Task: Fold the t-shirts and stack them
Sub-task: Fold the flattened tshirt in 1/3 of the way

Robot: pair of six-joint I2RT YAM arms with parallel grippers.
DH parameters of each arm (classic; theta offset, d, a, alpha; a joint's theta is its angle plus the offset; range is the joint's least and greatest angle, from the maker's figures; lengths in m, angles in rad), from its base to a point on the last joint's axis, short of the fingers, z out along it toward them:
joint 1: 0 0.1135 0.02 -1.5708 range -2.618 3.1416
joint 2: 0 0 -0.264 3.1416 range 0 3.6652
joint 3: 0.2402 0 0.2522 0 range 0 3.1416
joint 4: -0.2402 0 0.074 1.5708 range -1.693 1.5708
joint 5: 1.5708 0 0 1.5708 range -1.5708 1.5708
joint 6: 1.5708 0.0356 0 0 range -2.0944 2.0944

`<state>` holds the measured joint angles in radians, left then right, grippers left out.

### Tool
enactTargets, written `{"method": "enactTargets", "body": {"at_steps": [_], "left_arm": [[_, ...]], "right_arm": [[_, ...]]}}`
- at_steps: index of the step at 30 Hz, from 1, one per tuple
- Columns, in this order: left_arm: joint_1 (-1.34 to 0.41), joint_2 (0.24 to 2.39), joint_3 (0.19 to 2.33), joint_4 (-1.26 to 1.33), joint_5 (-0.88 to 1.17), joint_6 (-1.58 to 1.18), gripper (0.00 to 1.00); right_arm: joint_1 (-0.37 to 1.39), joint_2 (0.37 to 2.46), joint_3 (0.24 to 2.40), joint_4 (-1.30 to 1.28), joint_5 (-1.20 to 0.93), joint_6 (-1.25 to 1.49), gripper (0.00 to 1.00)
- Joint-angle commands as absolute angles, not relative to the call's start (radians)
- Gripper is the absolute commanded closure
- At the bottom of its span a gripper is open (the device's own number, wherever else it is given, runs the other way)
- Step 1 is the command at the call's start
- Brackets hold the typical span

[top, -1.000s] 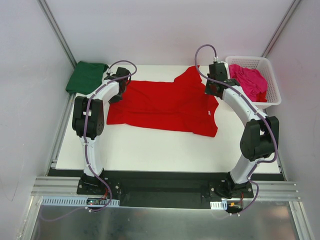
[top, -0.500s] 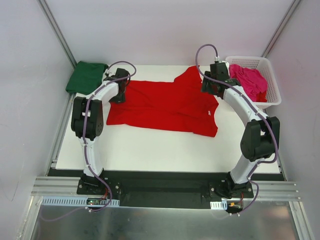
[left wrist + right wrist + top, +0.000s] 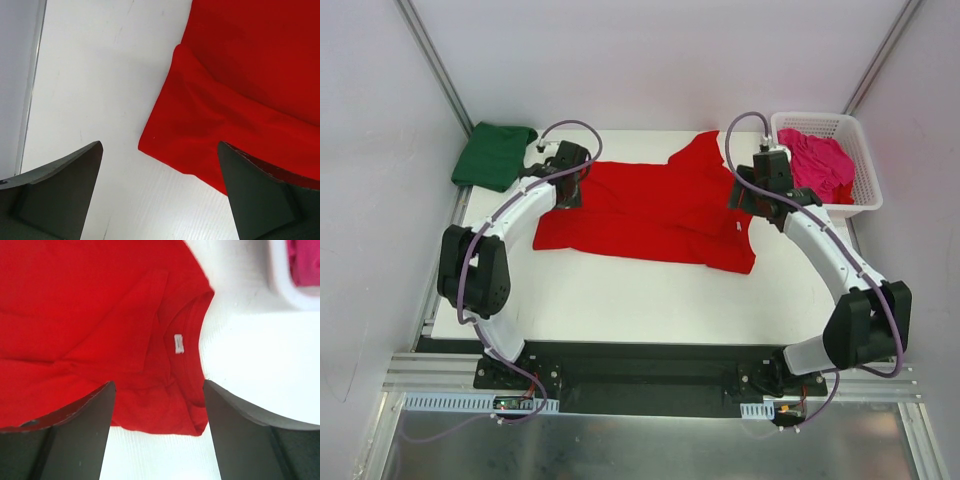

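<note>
Tag (image 3: 178,343) — white, unreadable — inside red t-shirt (image 3: 75,305)

The flat white rectangular desk (image 3: 620,300) carries three things. A bright red cotton t-shirt (image 3: 650,210) lies spread across its far half, running left to right. The hem is at the left and the collar at the right, with a small white neck label (image 3: 178,343) showing, and one pointed part reaches toward the far edge. A folded dark green cotton t-shirt (image 3: 492,155) sits at the far left corner, reaching past the desk's left edge. A white plastic lattice basket (image 3: 860,207) stands at the far right corner, near the red shirt but apart from it.
</note>
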<state>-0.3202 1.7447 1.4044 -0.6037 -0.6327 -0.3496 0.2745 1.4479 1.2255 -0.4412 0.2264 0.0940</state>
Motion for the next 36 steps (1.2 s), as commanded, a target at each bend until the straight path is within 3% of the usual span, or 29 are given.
{"method": "enactTargets", "body": {"at_steps": [1, 8, 24, 36], "left_arm": [[-0.35, 1.686, 1.362, -0.595, -0.629, -0.38, 0.01], [-0.433, 1.677, 1.309, -0.568, -0.6, -0.406, 0.01], [-0.471, 1.612, 1.201, -0.565, -0.629, -0.423, 0.01], [-0.471, 1.601, 1.147, -0.555, -0.64, -0.433, 0.01]], "right_arm": [[0.308, 1.388, 1.144, -0.44, 0.173, 0.129, 0.26], [0.331, 1.402, 1.057, -0.364, 0.083, 0.175, 0.28], [0.331, 1.632, 1.077, -0.176, -0.001, 0.218, 0.49], [0.333, 1.606, 1.059, -0.224, -0.012, 0.239, 0.51]]}}
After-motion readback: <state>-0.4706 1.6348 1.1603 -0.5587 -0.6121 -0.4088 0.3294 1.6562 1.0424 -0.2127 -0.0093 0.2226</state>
